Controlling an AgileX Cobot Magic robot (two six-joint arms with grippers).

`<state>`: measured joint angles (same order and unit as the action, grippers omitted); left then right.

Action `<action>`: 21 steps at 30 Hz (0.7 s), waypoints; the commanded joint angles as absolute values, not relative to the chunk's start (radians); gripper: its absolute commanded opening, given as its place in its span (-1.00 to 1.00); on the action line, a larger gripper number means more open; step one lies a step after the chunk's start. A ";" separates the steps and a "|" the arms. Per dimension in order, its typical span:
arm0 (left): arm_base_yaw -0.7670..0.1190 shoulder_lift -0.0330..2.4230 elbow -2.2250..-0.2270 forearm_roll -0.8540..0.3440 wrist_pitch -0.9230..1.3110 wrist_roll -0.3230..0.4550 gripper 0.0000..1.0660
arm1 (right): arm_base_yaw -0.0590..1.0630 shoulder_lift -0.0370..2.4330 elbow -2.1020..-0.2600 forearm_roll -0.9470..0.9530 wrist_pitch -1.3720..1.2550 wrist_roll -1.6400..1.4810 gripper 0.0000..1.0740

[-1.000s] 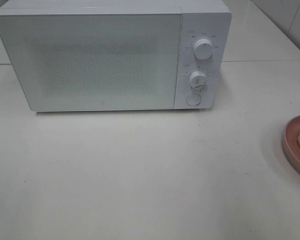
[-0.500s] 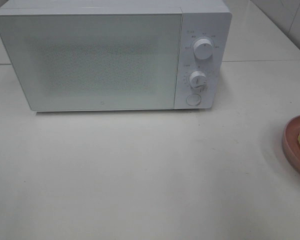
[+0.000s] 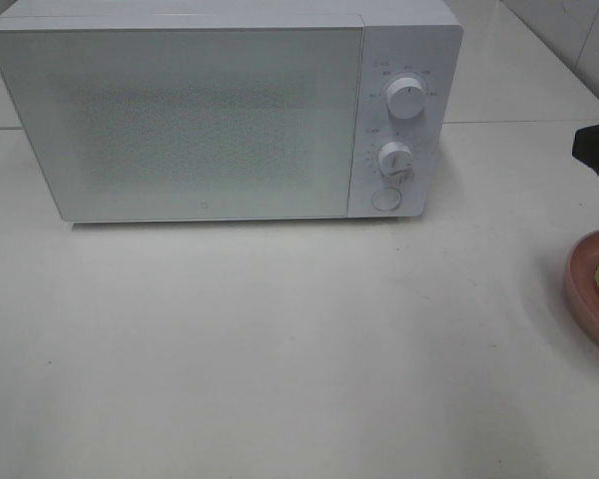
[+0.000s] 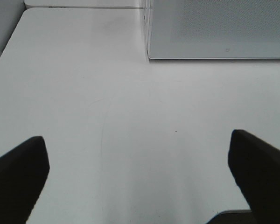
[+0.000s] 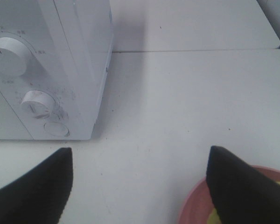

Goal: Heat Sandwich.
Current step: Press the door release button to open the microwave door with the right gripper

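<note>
Right tool (image 5: 140, 151) spread near pink plate (image 5: 192, 207) — wrist and head views

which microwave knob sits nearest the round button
The lower white round knob, directly above the flat white round button; the upper white knob stands farther up.

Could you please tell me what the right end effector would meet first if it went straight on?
The right end effector would probably meet the bare white tabletop first, between the white microwave oven and the round pink plate; depth is unclear.
</note>
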<state>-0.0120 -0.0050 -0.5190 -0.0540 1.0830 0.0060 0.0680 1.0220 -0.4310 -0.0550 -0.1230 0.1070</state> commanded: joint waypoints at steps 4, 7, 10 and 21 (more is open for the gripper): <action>-0.011 -0.021 -0.516 -0.057 1.070 0.007 0.88 | 0.107 1.036 -0.337 0.008 -0.427 0.060 0.42; -0.011 -0.021 -0.516 -0.057 1.070 0.007 0.88 | 0.165 1.038 -0.295 0.124 -0.537 -0.102 0.42; -0.011 -0.021 -0.516 -0.057 1.070 0.007 0.88 | 0.199 1.038 -0.280 0.213 -0.595 -0.177 0.42; -0.011 -0.021 -0.516 -0.057 1.070 0.007 0.88 | 0.371 1.038 -0.224 0.573 -0.738 -0.397 0.42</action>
